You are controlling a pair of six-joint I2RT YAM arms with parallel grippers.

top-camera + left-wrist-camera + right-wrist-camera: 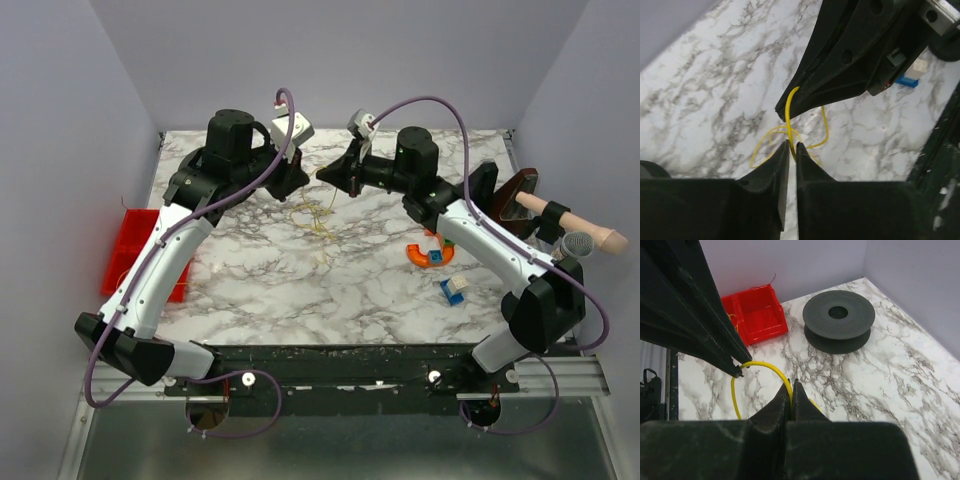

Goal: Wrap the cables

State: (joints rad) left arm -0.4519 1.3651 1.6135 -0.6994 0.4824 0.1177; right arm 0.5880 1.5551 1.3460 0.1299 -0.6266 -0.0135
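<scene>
The cable is a thin yellow wire (312,216) hanging in loose loops above the marble table (260,280) below both grippers. My left gripper (303,180) is opening around a strand of it; in the left wrist view the wire (789,107) rises from its tips (792,145) to the right gripper (782,111) just ahead. My right gripper (321,173) is shut on the wire; in the right wrist view the wire (762,364) arcs from its tips (792,383) to the left gripper's fingertips (736,371). The two grippers' tips are almost touching above the table.
A black empty spool (839,320) stands at the far end of the table, beside a red bin (755,312) that also shows at the left edge (138,250). An orange piece (432,256), a blue block (455,290) and a wooden roller (572,222) lie on the right.
</scene>
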